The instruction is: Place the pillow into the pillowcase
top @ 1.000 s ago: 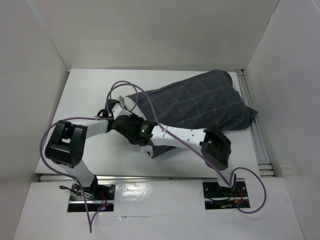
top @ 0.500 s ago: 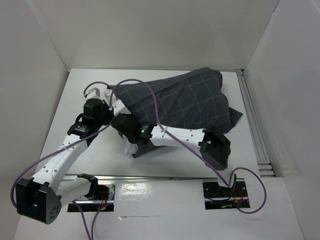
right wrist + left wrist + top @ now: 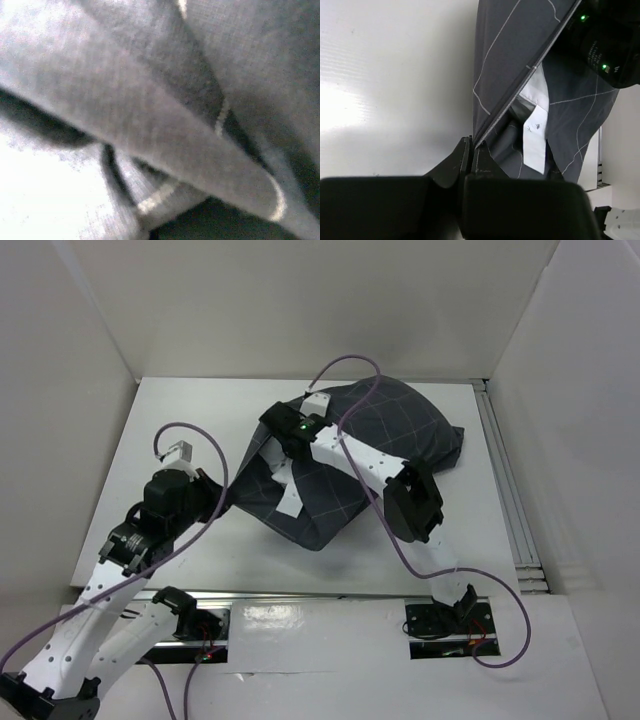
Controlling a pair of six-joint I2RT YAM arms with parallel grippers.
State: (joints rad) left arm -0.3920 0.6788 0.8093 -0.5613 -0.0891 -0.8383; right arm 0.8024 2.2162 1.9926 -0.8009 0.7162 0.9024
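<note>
The pillowcase (image 3: 385, 445), dark grey with a pale grid, lies bulging in the middle of the table. The pillow is almost wholly hidden inside it. Only a white patch (image 3: 35, 200) shows in the right wrist view, and I cannot tell if that is the pillow. My left gripper (image 3: 222, 502) is shut on the pillowcase's left edge (image 3: 490, 100), with the jaws together on the hem (image 3: 471, 145). White care labels (image 3: 288, 485) hang from the cloth. My right gripper (image 3: 280, 442) is at the pillowcase's far left part, with its fingers buried in cloth.
An aluminium rail (image 3: 505, 490) runs along the table's right edge. White walls close in the left, back and right. Purple cables (image 3: 190, 430) loop above both arms. The right arm's elbow (image 3: 410, 500) hangs over the pillowcase's near right part.
My left arm swung back towards the near left, pulling the pillowcase's left edge with it. My right arm moved a little towards the far side, over the pillowcase's far left. The pillowcase bunched up.
</note>
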